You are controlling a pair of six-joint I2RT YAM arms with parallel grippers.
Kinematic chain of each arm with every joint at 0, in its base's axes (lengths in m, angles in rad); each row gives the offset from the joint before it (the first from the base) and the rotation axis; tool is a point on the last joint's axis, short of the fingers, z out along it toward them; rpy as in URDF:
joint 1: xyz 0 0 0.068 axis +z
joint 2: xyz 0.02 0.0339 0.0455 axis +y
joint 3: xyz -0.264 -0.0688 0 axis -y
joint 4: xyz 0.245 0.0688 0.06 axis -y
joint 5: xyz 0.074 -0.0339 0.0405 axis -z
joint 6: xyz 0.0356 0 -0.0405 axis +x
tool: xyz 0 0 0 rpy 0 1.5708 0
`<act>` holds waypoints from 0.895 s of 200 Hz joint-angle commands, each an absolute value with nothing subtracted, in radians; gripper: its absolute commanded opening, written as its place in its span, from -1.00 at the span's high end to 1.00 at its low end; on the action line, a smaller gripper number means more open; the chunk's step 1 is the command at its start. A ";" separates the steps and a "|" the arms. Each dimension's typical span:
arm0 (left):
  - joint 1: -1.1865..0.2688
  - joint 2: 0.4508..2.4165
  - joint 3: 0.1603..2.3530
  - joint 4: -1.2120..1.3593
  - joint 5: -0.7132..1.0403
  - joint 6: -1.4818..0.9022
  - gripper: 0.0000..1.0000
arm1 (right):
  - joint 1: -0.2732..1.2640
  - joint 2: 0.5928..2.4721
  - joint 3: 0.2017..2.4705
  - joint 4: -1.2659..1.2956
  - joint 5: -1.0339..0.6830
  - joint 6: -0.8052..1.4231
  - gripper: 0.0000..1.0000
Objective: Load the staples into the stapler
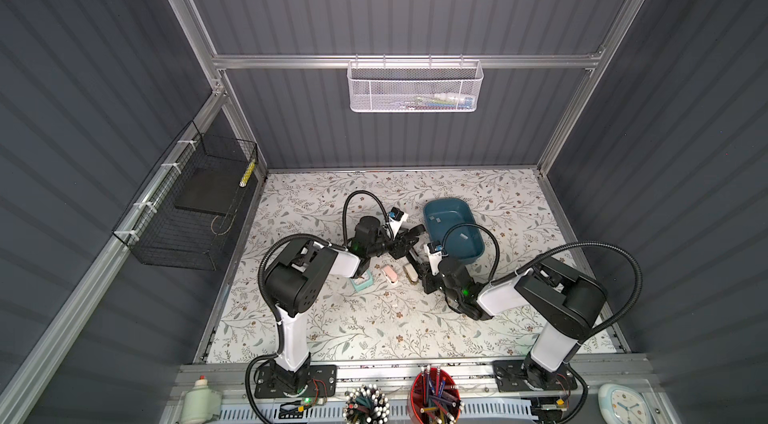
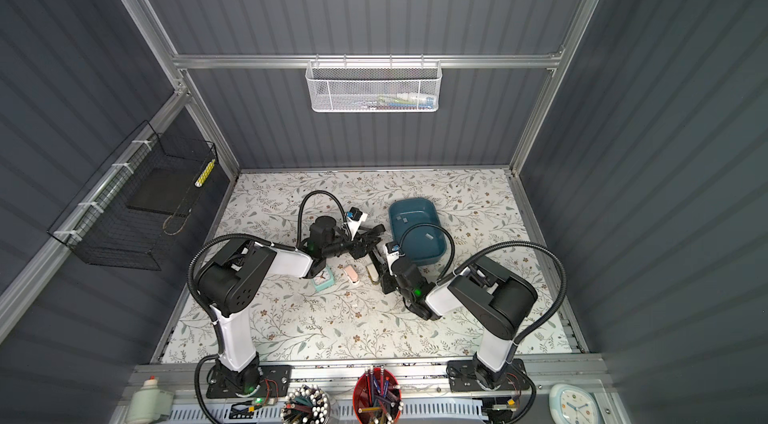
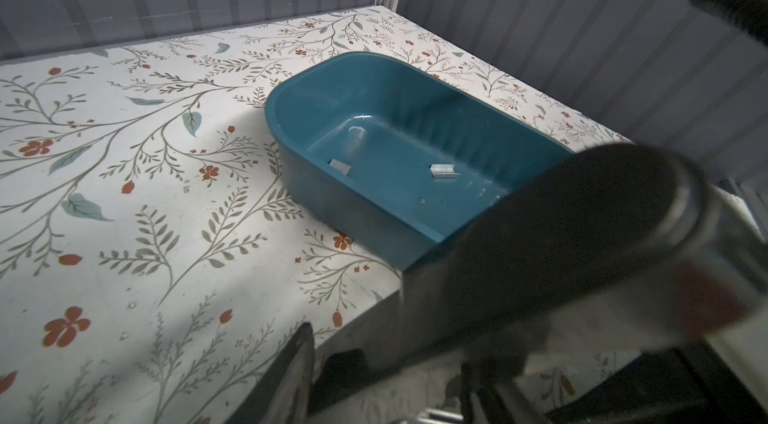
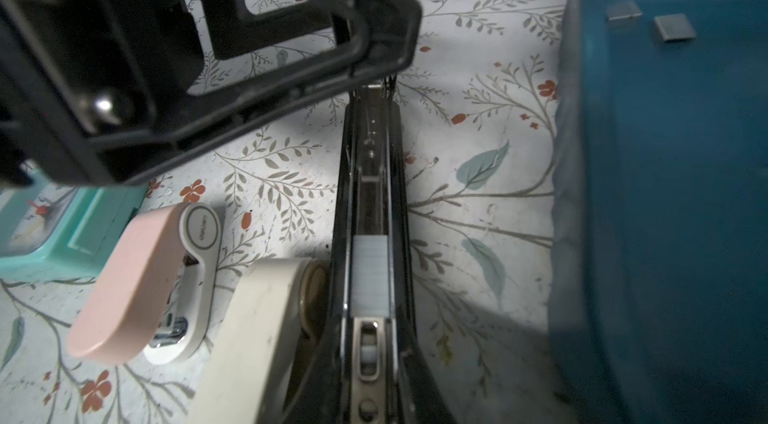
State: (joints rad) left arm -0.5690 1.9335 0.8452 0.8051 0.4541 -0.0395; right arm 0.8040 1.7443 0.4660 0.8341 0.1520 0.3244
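A black stapler (image 4: 371,143) lies opened on the mat, and a grey strip of staples (image 4: 370,276) sits in its metal channel. My right gripper (image 4: 372,359) is shut on the stapler's near end, also visible in both top views (image 1: 422,272) (image 2: 384,274). My left gripper (image 1: 409,240) (image 2: 370,241) hovers just above the stapler's far end, open, with nothing between its fingers (image 3: 297,364). Three more staples (image 3: 340,166) (image 3: 444,170) lie loose in the blue bin (image 3: 274,110).
Left of the black stapler lie a beige stapler (image 4: 266,318) and a pink stapler (image 4: 137,276), with a teal clock (image 4: 62,231) beyond them. The blue bin (image 1: 446,201) stands just right of both grippers. Pen cups (image 1: 434,399) stand along the front rail.
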 commanded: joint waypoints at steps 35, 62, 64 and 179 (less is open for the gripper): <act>-0.590 1.926 0.801 0.772 0.477 0.047 -0.35 | 0.814 1.771 0.446 0.882 0.195 0.298 0.63; -0.592 1.931 0.792 0.771 0.472 0.064 -0.43 | 0.818 1.773 0.440 0.890 0.202 0.299 0.60; -0.592 1.931 0.790 0.771 0.472 0.064 -0.43 | 0.818 1.773 0.440 0.892 0.201 0.298 0.60; -0.601 1.874 0.711 0.838 0.499 0.096 -0.82 | 0.827 1.788 0.421 0.915 0.212 0.308 0.47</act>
